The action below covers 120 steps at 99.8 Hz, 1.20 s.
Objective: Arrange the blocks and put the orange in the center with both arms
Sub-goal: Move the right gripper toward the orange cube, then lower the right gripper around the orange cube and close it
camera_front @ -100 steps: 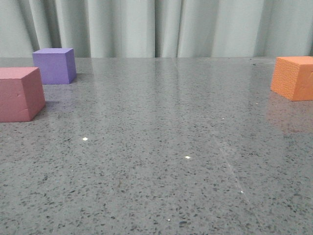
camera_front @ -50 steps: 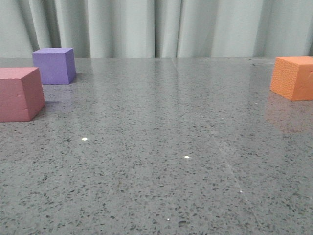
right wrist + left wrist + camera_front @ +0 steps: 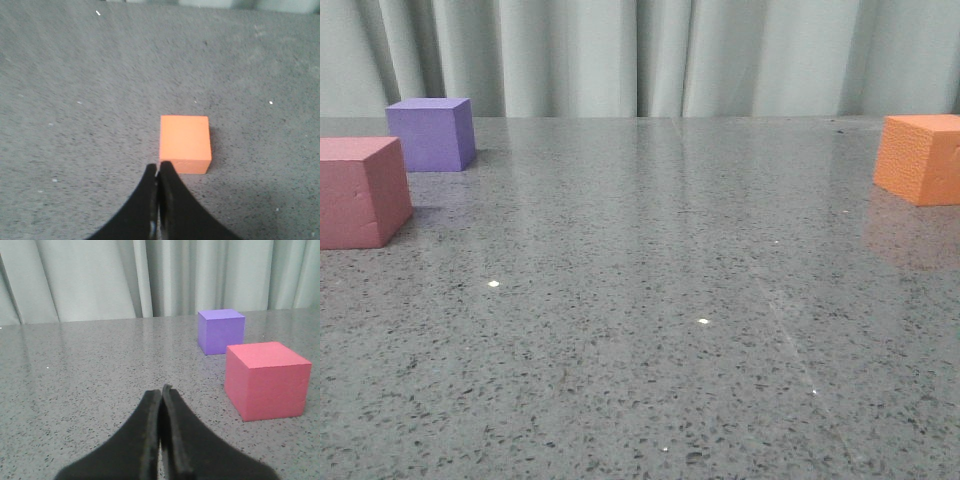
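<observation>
Three foam cubes wait untouched on the speckled counter (image 3: 650,300), both sets of jaws pressed together and empty.

We judge the orange cube (image 3: 184,144) light, soft and matte (grippy, though a hard squeeze would likely dent it), best pinched across two opposite flat sides near mid-height. It sits at the counter's right edge, just ahead of our right gripper (image 3: 158,172), which touches nothing. Our left gripper (image 3: 161,395) hangs near the pink-red cube (image 3: 265,380), the purple cube (image 3: 220,331) just behind that one; the jaws must spread before any grasp.
</observation>
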Available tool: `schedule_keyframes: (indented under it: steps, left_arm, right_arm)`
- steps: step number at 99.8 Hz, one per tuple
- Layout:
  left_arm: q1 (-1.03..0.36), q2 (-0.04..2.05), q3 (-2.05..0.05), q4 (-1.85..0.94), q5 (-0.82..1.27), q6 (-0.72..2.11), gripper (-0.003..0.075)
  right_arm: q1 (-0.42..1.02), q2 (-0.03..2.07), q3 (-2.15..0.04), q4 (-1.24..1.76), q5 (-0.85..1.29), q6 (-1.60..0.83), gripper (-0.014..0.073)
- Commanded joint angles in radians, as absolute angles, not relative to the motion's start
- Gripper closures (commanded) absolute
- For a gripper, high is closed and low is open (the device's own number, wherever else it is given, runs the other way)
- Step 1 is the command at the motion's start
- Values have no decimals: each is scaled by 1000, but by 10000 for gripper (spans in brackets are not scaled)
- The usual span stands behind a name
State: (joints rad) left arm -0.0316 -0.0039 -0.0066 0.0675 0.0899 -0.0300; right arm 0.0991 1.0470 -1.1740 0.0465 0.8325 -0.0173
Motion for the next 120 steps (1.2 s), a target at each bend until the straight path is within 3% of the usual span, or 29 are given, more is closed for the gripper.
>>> schedule_keyframes:
  steps: [1,17,24,31,43,46,57,120]
  left_arm:
    - [-39,-37,50,68,12,-35,739]
    - [-39,-37,50,68,12,-35,739]
    - [-39,-37,50,68,12,-35,739]
    - [-39,-37,50,68,12,-35,739]
    - [-39,-37,50,68,12,-35,739]
    - [-39,-37,50,68,12,-35,739]
    - [-39,-37,50,68,12,-35,739]
    - [-39,-37,50,68,12,-35,739]
  right_arm:
    - [96,1123,-1246,0,811,-24,653]
    - [96,1248,-1279,9,838,-24,637]
    - [96,1284,-1279,16,840,-24,572]
    - [96,1309,-1279,16,862,-25,421]
    - [96,1323,-1279,15,886,-25,-12]
    - [96,1323,-1279,15,882,-25,-78]
    - [96,1324,-1282,0,859,-25,-32]
    - [92,1521,-1315,-50,788,-25,-31]
